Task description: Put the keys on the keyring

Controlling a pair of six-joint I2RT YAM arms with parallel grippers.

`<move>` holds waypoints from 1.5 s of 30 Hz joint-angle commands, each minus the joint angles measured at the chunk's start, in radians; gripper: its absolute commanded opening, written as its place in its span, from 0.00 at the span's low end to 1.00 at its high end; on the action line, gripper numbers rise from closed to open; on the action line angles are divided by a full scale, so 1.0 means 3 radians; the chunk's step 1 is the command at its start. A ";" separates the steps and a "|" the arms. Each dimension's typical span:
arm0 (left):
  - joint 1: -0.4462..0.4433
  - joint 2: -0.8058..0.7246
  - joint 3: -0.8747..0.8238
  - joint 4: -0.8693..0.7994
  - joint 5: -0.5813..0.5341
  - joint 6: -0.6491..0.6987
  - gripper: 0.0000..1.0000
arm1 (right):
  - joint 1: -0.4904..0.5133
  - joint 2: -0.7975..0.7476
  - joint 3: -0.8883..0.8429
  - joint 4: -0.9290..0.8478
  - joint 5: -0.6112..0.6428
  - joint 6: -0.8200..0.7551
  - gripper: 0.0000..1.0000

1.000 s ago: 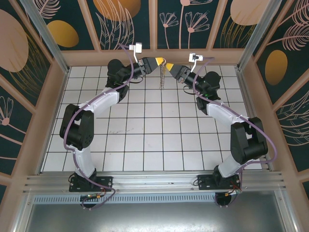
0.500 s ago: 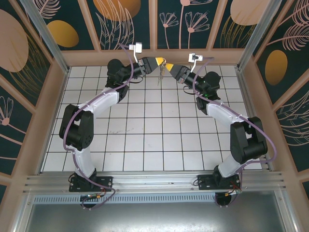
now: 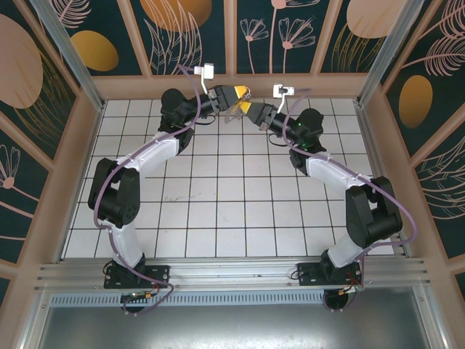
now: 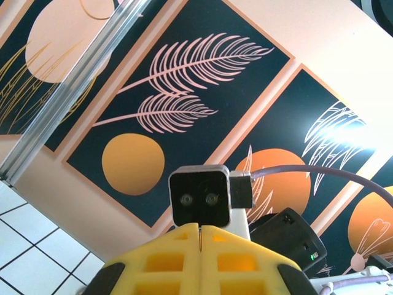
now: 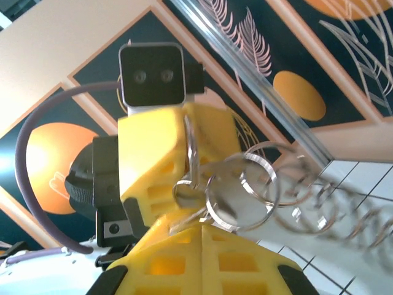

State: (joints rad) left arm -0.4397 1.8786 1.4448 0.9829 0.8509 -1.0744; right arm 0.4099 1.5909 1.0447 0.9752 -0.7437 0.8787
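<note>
Polished metal on the keyring [image 5: 245,184], smooth and gleaming! The right gripper [image 5: 199,236] shows matt yellow plastic, moulded with hollows. The counter [image 3: 218,211] is smooth white tile, faintly glossy.

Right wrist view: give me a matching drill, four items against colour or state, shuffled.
Items:
1. left pincer
2. wrist camera
3. keyring
4. cable

Descriptions:
A. purple-grey, curving down the left side
B. yellow, shut
C. shiny metal, bunched between the two pincers
D. dark square face with two lenses

Pairs: 1-B, 2-D, 3-C, 4-A
</note>
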 commanded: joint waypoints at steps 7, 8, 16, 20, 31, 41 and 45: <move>-0.0020 -0.0170 -0.0034 0.0072 -0.0084 0.0066 0.00 | -0.0075 -0.0340 -0.0094 -0.0352 -0.0039 -0.0285 0.20; -0.0018 -0.0172 -0.0035 0.0078 -0.0081 0.0063 0.00 | -0.0108 -0.0402 -0.0145 -0.0384 -0.0020 -0.0298 0.23; -0.0020 -0.0210 -0.0100 0.0149 -0.0135 0.0014 0.00 | -0.0299 -0.0868 -0.0423 -0.0679 0.0272 -0.0420 0.30; -0.0022 -0.0210 -0.0164 0.0278 -0.0237 -0.0095 0.00 | -0.0294 -0.0817 -0.0376 -0.0480 0.0494 -0.0269 0.43; -0.0047 -0.0274 -0.0366 0.0410 -0.0530 -0.0228 0.00 | -0.0268 -0.0142 0.0020 0.0343 0.0689 0.0603 0.47; -0.0068 -0.0255 -0.0423 0.0418 -0.0540 -0.0221 0.00 | -0.0157 0.0187 0.0273 0.0465 0.0664 0.0768 0.42; -0.0076 -0.0251 -0.0424 0.0417 -0.0545 -0.0213 0.00 | -0.0100 0.0229 0.0305 0.0461 0.0654 0.0744 0.40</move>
State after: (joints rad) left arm -0.4530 1.8389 1.3197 1.0443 0.6968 -1.1316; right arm 0.3653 1.6482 1.0985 1.0451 -0.5461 1.0912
